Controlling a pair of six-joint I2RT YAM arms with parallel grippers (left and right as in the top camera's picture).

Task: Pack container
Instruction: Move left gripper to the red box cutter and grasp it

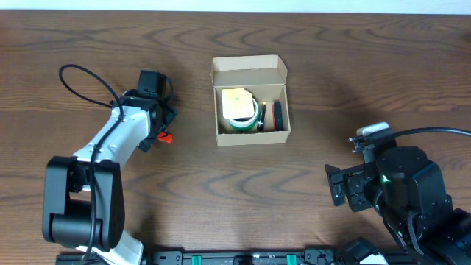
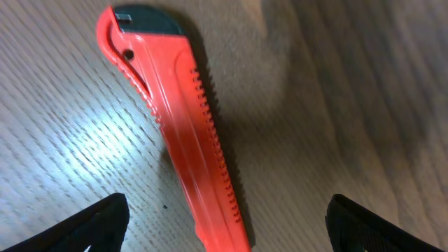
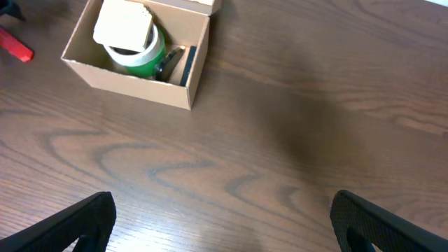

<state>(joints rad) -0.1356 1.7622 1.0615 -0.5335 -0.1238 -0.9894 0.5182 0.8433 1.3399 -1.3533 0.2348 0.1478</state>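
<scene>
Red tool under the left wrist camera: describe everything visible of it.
The red tool looks like a plastic utility-knife body: long, glossy orange-red, ridged teeth along one edge, a dark cap and a small hole at its far end. It lies flat on the wooden table, between the open fingers of the left gripper, touching neither. Its near end runs out of frame.

A tan cardboard box (image 1: 254,137) sits mid-table, its flap lid (image 1: 249,68) standing open at the far side. Inside, a pale yellow pad (image 1: 237,101) lies on a green-and-white roll (image 1: 248,124), with dark items (image 1: 274,116) to the right. A small red object (image 1: 166,137) shows beside the white left arm (image 1: 118,136). The black right arm (image 1: 401,184) is well apart.
</scene>
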